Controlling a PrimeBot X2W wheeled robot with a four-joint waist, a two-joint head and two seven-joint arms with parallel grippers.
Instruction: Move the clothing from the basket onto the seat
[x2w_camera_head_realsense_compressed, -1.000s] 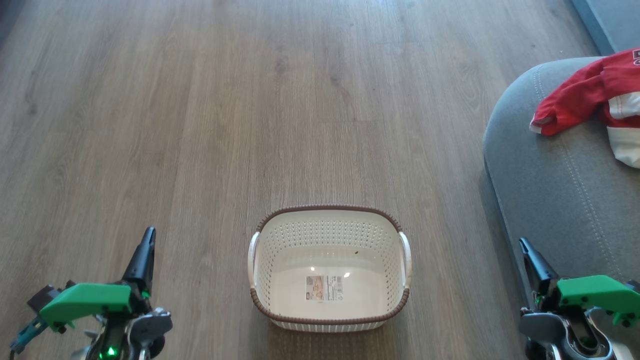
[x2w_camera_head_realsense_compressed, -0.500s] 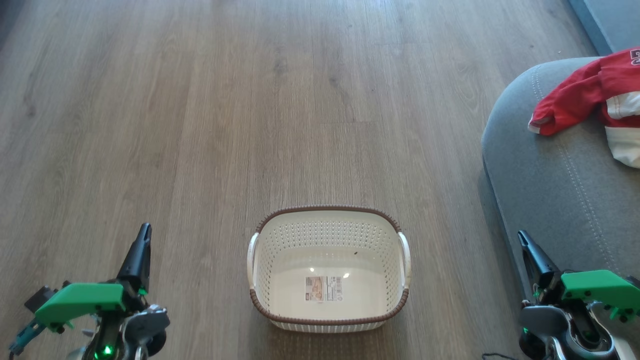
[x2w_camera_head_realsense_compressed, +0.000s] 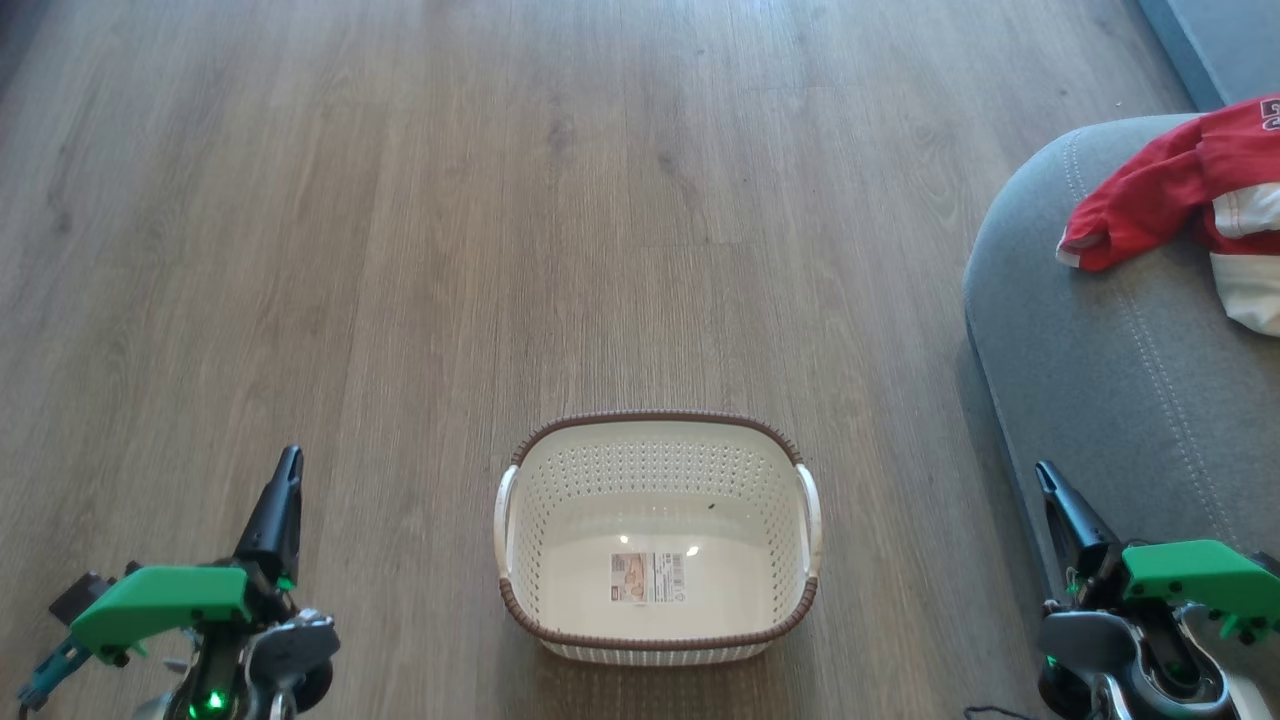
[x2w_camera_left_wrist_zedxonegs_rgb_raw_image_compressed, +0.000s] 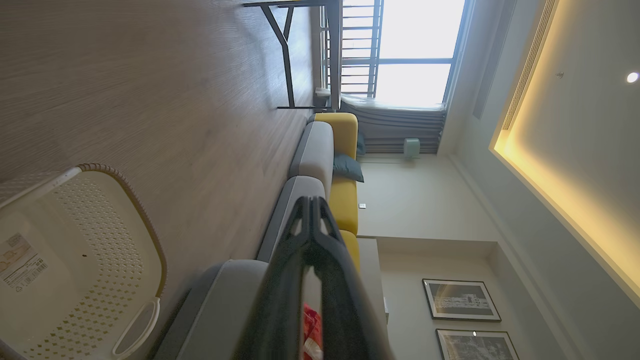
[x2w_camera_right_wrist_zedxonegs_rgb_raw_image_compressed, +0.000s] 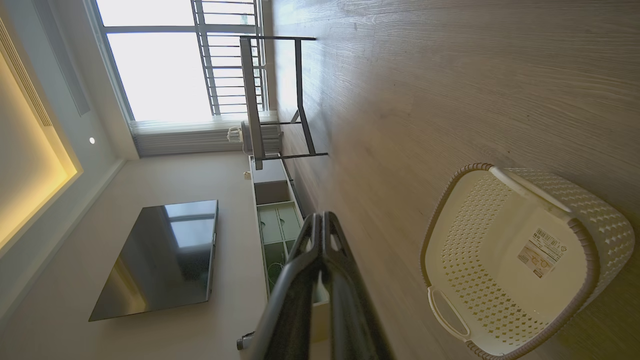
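One basket (x2w_camera_head_realsense_compressed: 655, 460) on the floor (x2w_camera_head_realsense_compressed: 400, 250), one label (x2w_camera_head_realsense_compressed: 648, 577) inside. One clothing heap (x2w_camera_head_realsense_compressed: 1170, 195) on the seat (x2w_camera_head_realsense_compressed: 1100, 400). Two grippers, left (x2w_camera_head_realsense_compressed: 290, 457), right (x2w_camera_head_realsense_compressed: 1043, 471): both closed, empty.

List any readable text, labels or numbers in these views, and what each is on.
Nothing reads cleanly.
Paper label on the floor of the cream perforated plastic basket: print and barcode, too small to read.
White print on the red fabric clothing on the grey cushion seat: cut off by the frame edge, unreadable.
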